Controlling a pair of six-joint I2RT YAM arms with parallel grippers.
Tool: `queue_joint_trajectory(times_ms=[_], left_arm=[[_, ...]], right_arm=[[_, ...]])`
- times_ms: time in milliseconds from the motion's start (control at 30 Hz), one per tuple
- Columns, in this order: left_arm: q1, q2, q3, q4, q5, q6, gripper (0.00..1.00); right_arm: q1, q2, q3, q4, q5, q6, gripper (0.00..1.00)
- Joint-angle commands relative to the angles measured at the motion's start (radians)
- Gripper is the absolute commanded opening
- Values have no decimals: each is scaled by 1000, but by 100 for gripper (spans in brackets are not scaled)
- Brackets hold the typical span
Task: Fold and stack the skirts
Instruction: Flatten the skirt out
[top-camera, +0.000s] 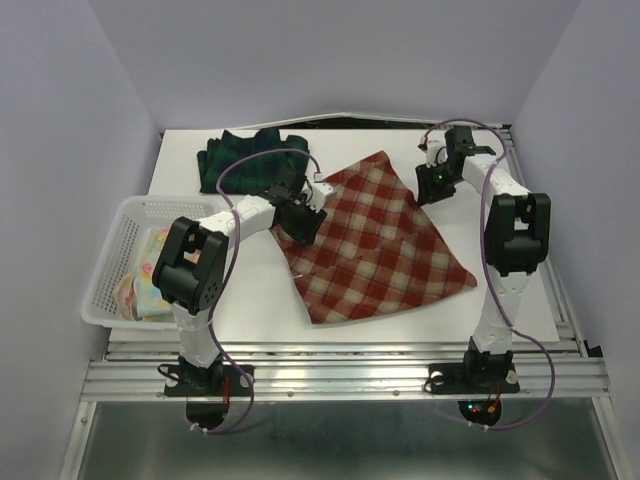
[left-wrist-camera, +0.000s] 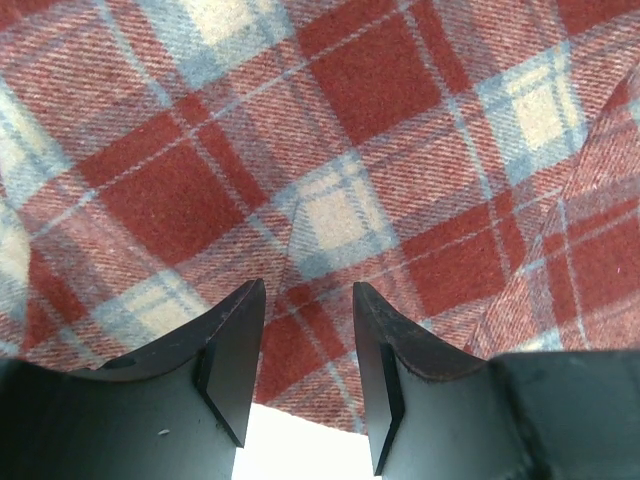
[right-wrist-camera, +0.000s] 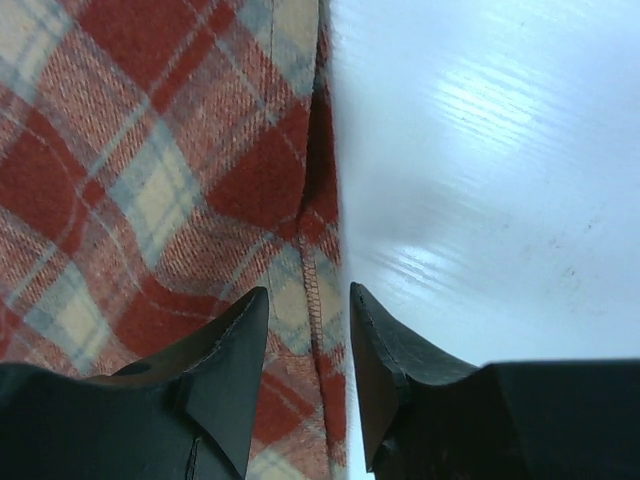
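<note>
The red-and-cream plaid skirt (top-camera: 375, 240) lies spread flat on a diagonal in the middle of the table (top-camera: 260, 300). Its upper left edge slips under the left gripper (top-camera: 300, 215), so that stretch can't be read from above. Up close, the left wrist view is filled with soft checks, with a faint crease running up from the left gripper's parted tips. The jaws stand spread, nothing is between them, and a sliver of white table shows below.

Partway along the skirt's upper right edge, the right gripper (top-camera: 435, 180) hangs over the stitched hem. Its jaws are apart too, straddling the edge without pinching it.

Back left, the dark green-navy plaid skirt (top-camera: 240, 155) lies folded in a flat, rough rectangle, and its folds are hard to make out.

On the left edge, the white mesh basket (top-camera: 110, 290) holds the pastel flowered skirt (top-camera: 145, 280), half hidden behind the left arm.
</note>
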Motion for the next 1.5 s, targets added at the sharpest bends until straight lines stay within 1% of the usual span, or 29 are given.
queue_joint_trajectory(times_ms=[0, 33, 67, 167, 233, 400, 733, 800, 833, 900, 933, 1000, 1033, 1100, 1133, 1467], left_arm=[[-3, -21, -23, 46, 23, -18, 52], [-3, -18, -26, 46, 22, -18, 52], [-3, -15, -26, 46, 19, -18, 52], [-3, 3, -26, 46, 20, -16, 52], [-5, 18, -17, 45, 23, -16, 52], [-6, 37, -2, 40, 29, -24, 52], [-6, 44, -17, 43, 17, -18, 52], [-6, 52, -15, 43, 13, -18, 52], [-6, 54, -14, 45, 11, -19, 52], [-6, 60, -12, 42, 6, -21, 52], [-6, 63, -12, 42, 6, -22, 52], [-6, 71, -11, 42, 5, -25, 52], [-6, 74, -8, 40, 3, -25, 52], [-5, 81, -5, 37, 3, -28, 52], [-6, 83, -2, 36, 3, -30, 52], [-5, 91, 2, 31, -13, -35, 52]], right_arm=[[-3, -81, -52, 15, 48, -54, 44], [-3, -99, -110, 18, 56, -64, 44], [-3, -136, -140, 21, 64, -83, 44], [-3, -181, -227, 40, 85, -104, 44], [-3, -184, -246, 46, 88, -107, 43], [-3, -152, -237, 46, 68, -100, 40], [-3, -96, -238, 46, 25, -92, 34], [-3, -86, -238, 47, 24, -94, 31], [-3, -83, -240, 47, 22, -94, 28], [-3, -81, -244, 46, 21, -95, 27], [-3, -83, -245, 44, 19, -97, 21], [-3, -86, -246, 44, 19, -98, 17], [-3, -89, -245, 44, 21, -98, 9], [-3, -96, -241, 41, 22, -98, 2], [-3, -105, -240, 43, 28, -98, 1], [-40, -227, -249, 30, 91, -107, 1]])
